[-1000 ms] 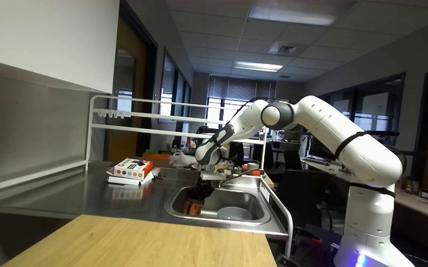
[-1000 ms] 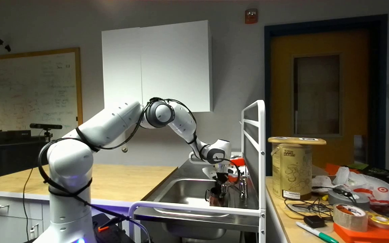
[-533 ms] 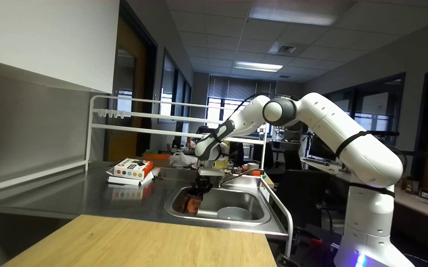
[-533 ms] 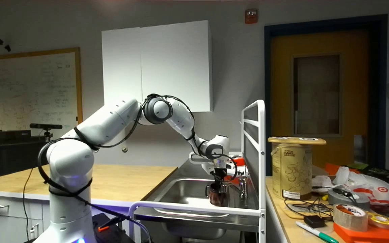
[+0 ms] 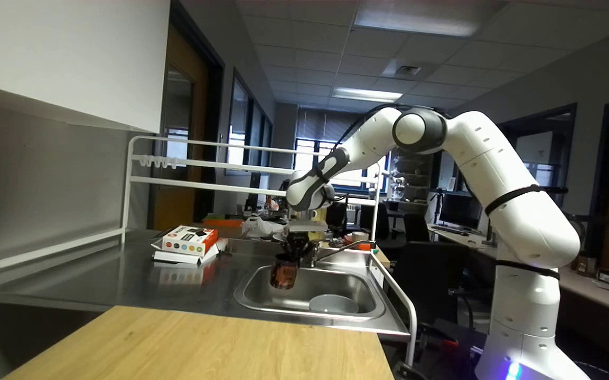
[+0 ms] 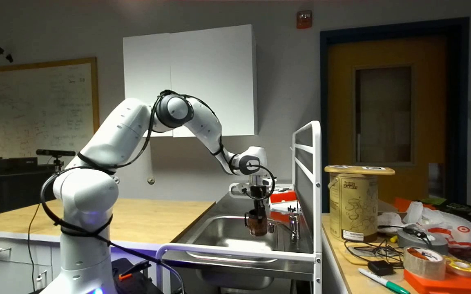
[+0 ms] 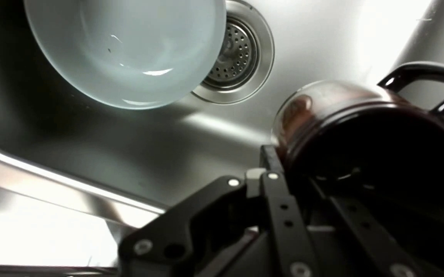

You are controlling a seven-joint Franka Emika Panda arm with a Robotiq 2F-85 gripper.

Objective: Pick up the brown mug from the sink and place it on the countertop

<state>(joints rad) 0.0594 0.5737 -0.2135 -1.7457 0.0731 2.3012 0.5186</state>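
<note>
- The tool point(image 7: 294, 168) is gripping the brown mug point(image 6: 257, 223) by its wall; in the wrist view one finger point(image 7: 270, 157) is lying against the outside, while the other is sitting inside the dark mouth, its tip hard to make out.
- The mug is hanging in the air over the sink point(image 5: 336, 282) and is leaning slightly, mouth upward; its handle point(image 6: 246, 219) is pointing toward the wooden tabletop point(image 5: 204, 343).
- In an exterior view, the wooden tabletop is bordering the near edge of the steel tabletop point(image 5: 87, 274), and the sink is taking up the part by its right edge.
- A pale round bowl point(image 7: 141, 96) is resting in the sink, apart from the mug, and is partly covering the drain point(image 7: 237, 50).
- A faucet point(image 6: 294, 228) is standing behind the sink, toward the far edge of the steel tabletop.
- A red-and-white box point(image 5: 185, 245) is lying on a flat white piece point(image 5: 176, 257) near the far left corner.
- A white railing point(image 5: 214, 187) is running along that far edge.
- The robot arm point(image 6: 112, 136) is arching over the right edge.
- Beyond the railing, a tan canister point(image 6: 353, 208) is standing under a wooden board point(image 6: 360, 170).
</note>
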